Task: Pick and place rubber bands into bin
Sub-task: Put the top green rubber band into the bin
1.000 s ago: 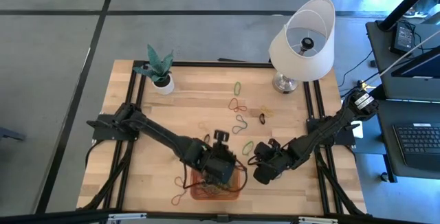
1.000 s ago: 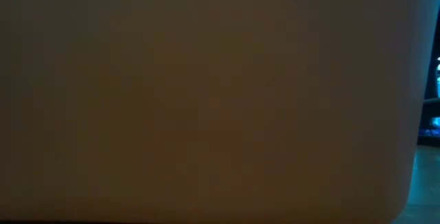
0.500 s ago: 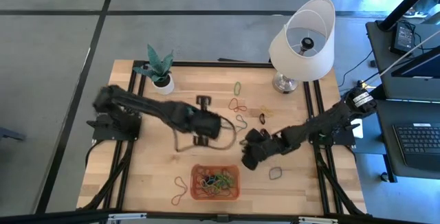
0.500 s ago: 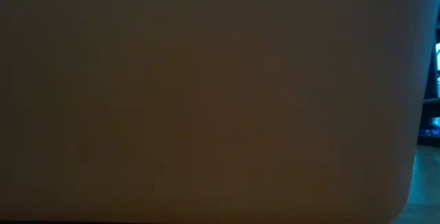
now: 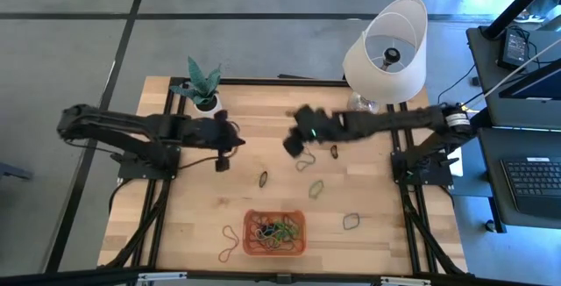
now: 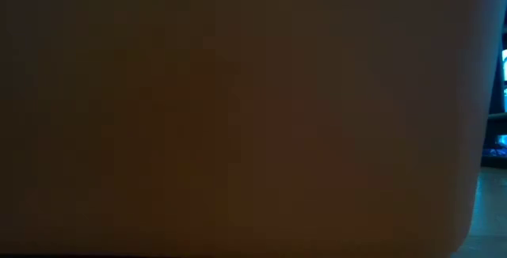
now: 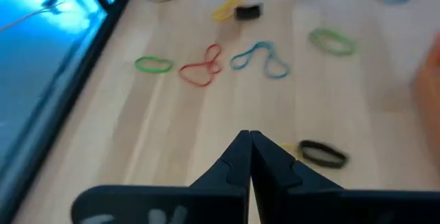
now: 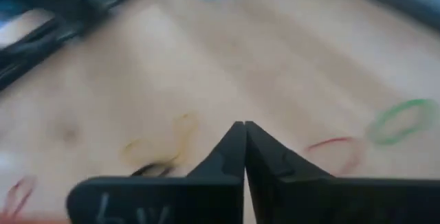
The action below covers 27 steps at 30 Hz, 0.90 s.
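Note:
The orange bin [image 5: 301,244] sits near the table's near edge, with a heap of green, yellow and dark rubber bands [image 5: 275,230] in it. Loose bands lie flat on the wood: a dark one [image 5: 263,179], a green one [image 5: 317,187], a blue one [image 5: 351,222] and a brown one [image 5: 230,242]. My left gripper [image 5: 222,159] hangs shut over the table's left-middle; in its wrist view [image 7: 249,138] a black band [image 7: 322,154] lies just ahead. My right gripper [image 5: 294,144] is shut above the far-middle bands [image 8: 240,128].
A white lamp [image 5: 386,53] stands at the far right corner and a white plant pot [image 5: 208,106] at the far left. More bands lie near the lamp: green [image 7: 152,64], red [image 7: 201,69] and blue [image 7: 332,40]. The low view is blocked by a dark surface close to the camera.
My left gripper has risen from over the bin and swung toward the table's far left. My right gripper has moved from the near right, beside the bin, toward the far edge and the table's middle. A blue band shows where the right gripper was.

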Each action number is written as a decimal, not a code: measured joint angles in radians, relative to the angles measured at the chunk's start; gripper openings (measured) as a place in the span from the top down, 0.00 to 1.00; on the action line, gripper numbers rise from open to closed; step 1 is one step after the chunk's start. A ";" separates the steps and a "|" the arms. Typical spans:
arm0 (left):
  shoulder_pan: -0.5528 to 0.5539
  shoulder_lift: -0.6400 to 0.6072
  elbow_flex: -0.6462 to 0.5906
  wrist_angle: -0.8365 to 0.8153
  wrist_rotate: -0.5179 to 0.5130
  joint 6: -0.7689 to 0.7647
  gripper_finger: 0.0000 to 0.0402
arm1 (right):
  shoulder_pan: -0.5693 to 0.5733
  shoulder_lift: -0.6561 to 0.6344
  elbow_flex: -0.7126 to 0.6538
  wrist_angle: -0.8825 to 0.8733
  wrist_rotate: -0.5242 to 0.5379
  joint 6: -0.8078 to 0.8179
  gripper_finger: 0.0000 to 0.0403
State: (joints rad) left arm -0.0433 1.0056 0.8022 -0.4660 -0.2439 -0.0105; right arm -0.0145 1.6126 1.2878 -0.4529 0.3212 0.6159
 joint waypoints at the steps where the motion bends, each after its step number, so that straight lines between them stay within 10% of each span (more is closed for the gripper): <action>1: 0.015 -0.029 -0.033 0.035 0.031 -0.005 1.00 | -0.030 0.020 0.047 -0.046 0.000 -0.004 0.99; 14: 0.121 -0.175 -0.144 0.066 0.065 0.016 0.99 | -0.262 0.344 0.378 -0.408 -0.034 0.054 0.94; 27: 0.132 -0.173 -0.144 0.047 0.089 0.061 1.00 | -0.367 0.478 0.379 -0.451 -0.131 0.180 0.53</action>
State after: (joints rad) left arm 0.0887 0.8330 0.6582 -0.4190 -0.1546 0.0505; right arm -0.3815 2.0901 1.6669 -0.9042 0.1905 0.7963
